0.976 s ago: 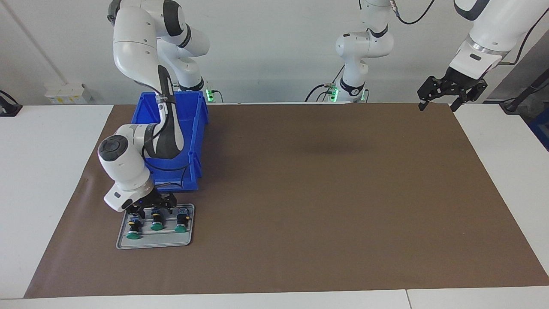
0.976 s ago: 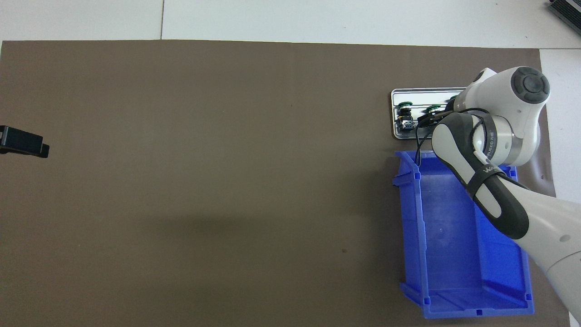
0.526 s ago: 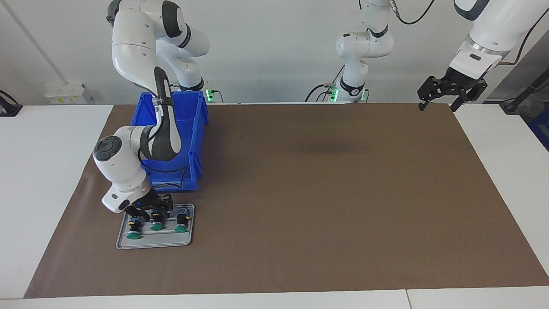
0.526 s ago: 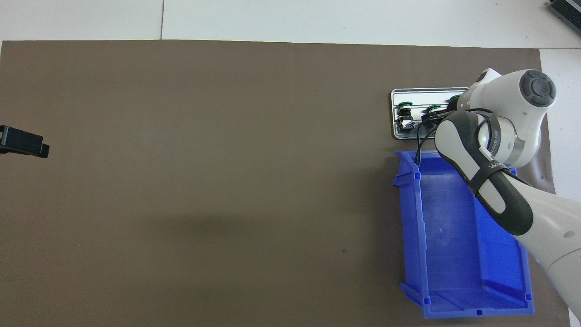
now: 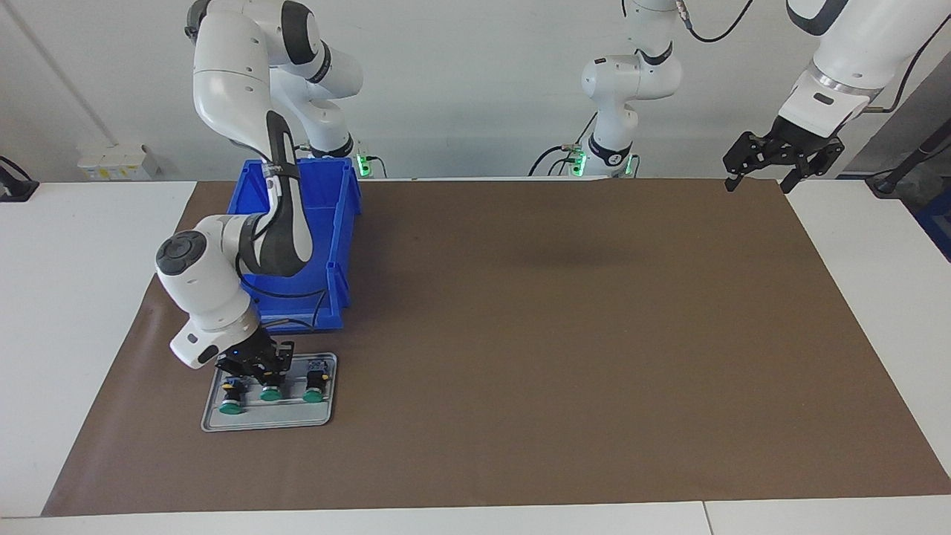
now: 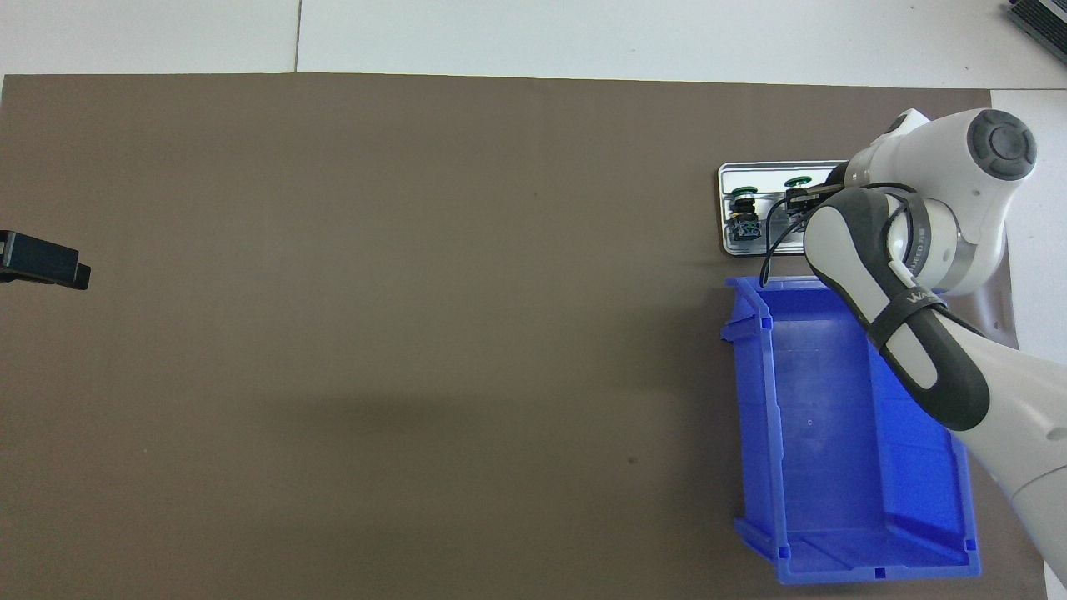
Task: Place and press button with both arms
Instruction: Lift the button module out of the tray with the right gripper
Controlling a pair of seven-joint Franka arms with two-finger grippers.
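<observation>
Three green-capped buttons lie in a row on a grey tray (image 5: pixel 267 422) (image 6: pixel 723 218), caps pointing away from the robots. My right gripper (image 5: pixel 258 373) (image 6: pixel 798 200) is down on the tray, shut on the black body of the middle button (image 5: pixel 271 394) (image 6: pixel 798 181). Beside it, toward the left arm's end, lies another button (image 5: pixel 313 394) (image 6: pixel 743 208). The third button (image 5: pixel 231 407) lies toward the right arm's end; the right arm hides it in the overhead view. My left gripper (image 5: pixel 759 180) (image 6: pixel 46 265) hangs open and empty high over the mat's edge at the left arm's end, waiting.
A blue bin (image 5: pixel 338 245) (image 6: pixel 754 400), empty inside, stands just nearer to the robots than the tray; the right arm reaches over it. A brown mat (image 5: pixel 557 334) covers most of the white table.
The right gripper has closed on the middle button, and its wrist has shifted slightly toward the right arm's end of the table. The left arm has not moved.
</observation>
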